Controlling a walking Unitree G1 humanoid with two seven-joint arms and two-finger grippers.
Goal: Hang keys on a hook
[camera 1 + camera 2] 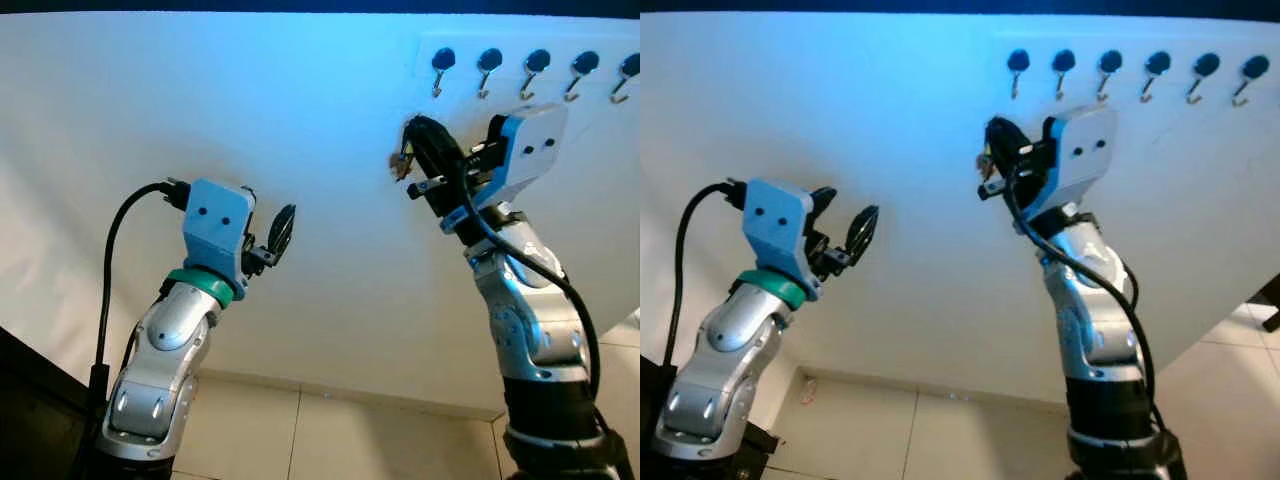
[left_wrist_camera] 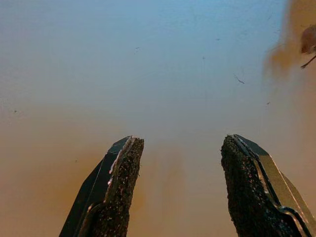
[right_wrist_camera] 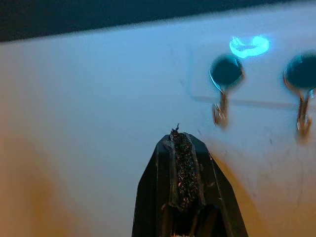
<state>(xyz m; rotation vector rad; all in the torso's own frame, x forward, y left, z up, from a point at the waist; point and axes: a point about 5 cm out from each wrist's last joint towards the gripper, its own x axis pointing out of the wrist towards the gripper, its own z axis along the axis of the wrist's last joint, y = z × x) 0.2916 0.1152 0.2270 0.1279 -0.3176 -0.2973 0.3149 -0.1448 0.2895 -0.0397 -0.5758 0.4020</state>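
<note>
Both arms raised, elbows bent. Left tool (image 1: 283, 232) held lower, fingers (image 2: 118, 187) spread apart. Right tool (image 1: 410, 150) lifted higher, fingers (image 3: 183, 168) pressed together, wrist tilted upward.

hooks (image 1: 536, 70) on wall (image 1: 200, 110) | right gripper (image 1: 408, 160) below leftmost hook (image 1: 441, 68)

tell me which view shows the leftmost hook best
The right wrist view: the leftmost hook sits large and close, just beyond the right tool, with its dark round cap and metal curl clear. Both eye views show it small, first in the row of hooks on the wall, above that tool. The left wrist view faces bare wall.
</note>
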